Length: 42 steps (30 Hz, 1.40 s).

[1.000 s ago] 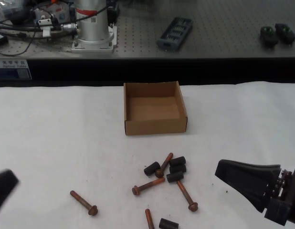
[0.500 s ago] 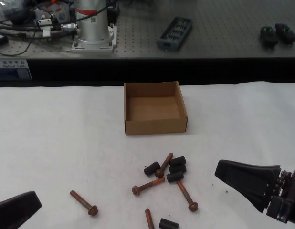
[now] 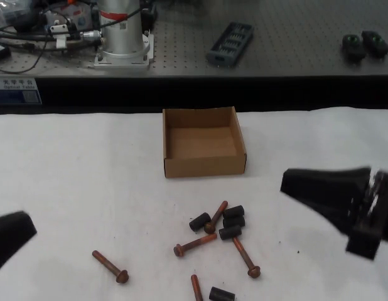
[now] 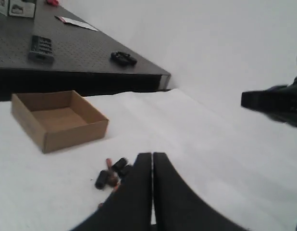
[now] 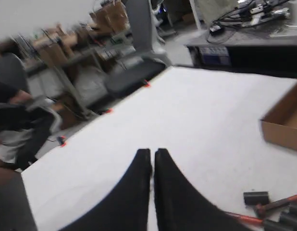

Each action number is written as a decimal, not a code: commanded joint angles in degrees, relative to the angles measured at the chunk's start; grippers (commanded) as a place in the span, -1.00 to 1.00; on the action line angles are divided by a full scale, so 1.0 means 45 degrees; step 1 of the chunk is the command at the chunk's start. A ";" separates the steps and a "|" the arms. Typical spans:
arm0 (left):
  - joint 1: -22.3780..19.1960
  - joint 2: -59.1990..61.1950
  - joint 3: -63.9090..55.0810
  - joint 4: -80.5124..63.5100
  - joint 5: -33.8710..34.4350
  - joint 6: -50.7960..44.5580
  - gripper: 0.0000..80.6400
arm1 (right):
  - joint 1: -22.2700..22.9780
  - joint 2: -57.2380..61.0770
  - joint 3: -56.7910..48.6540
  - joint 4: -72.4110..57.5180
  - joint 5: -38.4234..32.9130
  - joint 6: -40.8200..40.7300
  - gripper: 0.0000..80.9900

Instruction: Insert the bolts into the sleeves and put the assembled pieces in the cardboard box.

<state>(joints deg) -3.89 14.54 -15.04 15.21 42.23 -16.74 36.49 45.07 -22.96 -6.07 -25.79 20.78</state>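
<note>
Hovering with fingers pressed together, the left gripper (image 4: 152,158) and right gripper (image 5: 152,154) flank loose bolts (image 3: 195,244) and sleeves (image 3: 233,221) scattered on white cloth (image 3: 81,188) just before the open box (image 3: 203,166); a blue label's (image 3: 16,91) print is unreadable.

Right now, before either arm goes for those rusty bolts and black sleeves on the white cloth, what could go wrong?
1. The rusty brown bolts and short black cylindrical sleeves lie bunched together, some touching. Grabbing one will likely nudge its neighbours, and these could roll away.
2. The left gripper and right gripper are both shut. Descending that way would probably push parts aside instead of grasping them.
</note>
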 commanded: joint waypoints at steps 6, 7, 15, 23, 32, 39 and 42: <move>0.0040 0.6324 -0.3360 0.1758 -0.0316 0.7043 -0.98 | -0.1324 0.0017 -0.2024 0.5942 0.1871 -0.2913 -0.89; 0.0011 0.7302 -0.3788 0.1758 -0.0271 0.7432 -0.98 | -0.1451 0.0017 -0.2063 0.6148 0.1808 -0.2913 -0.89; -0.1058 1.2813 -0.8204 0.4379 -0.1137 1.2299 -0.98 | -0.1557 0.0017 -0.2066 0.6921 0.1482 -0.2913 -0.89; -0.2187 1.4558 -0.9220 0.5951 -0.3401 1.5815 -0.98 | -0.1557 0.0017 -0.2066 0.8027 0.1510 -0.2913 -0.89; -0.2921 1.6414 -0.9226 0.6426 -0.6106 1.6632 -0.98 | -0.1557 0.0017 -0.2035 0.8132 0.1510 -0.2913 -0.89; -0.3443 1.6898 -0.9226 0.6342 -0.6670 1.8745 -0.98 | -0.1557 0.0017 -0.2037 0.8564 0.1510 -0.2913 -0.89; -0.3442 1.7153 -0.9226 0.6345 -0.6670 1.9606 -0.97 | -0.1557 0.0017 -0.2013 0.8790 0.1510 -0.2913 -0.89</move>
<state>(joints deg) -19.06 90.63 -55.86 44.13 12.82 67.19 29.77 45.07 -31.47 33.25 -18.55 8.14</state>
